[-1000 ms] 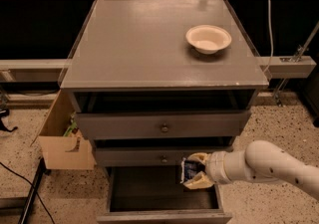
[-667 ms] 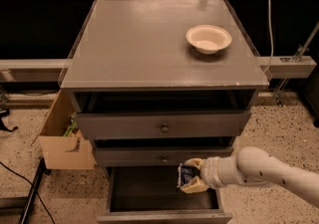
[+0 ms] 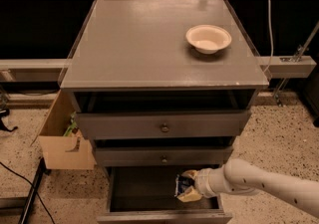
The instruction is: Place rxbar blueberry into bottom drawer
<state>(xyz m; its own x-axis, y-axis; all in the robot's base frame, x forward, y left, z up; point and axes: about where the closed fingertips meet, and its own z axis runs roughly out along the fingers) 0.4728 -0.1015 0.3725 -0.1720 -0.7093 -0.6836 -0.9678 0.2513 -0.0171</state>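
Pincer [image 3: 187,186] tight on rxbar blueberry [image 3: 181,185] above open bottom drawer [image 3: 142,190], middle drawer front [image 3: 149,157] just overhead, cardboard box [image 3: 62,149] at left.

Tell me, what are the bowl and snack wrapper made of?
The bowl looks like matte cream paper or plastic; no shine. The rxbar blueberry, gripped by the claw over the bottom drawer, has a blue wrapper with pale glints, likely plastic film.

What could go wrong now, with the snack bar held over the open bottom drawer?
The gripper holds the snack bar just below the front of the middle drawer; rising could bump it. The bar hangs toward the right side of the bottom drawer; released carelessly, it might land on the wall.
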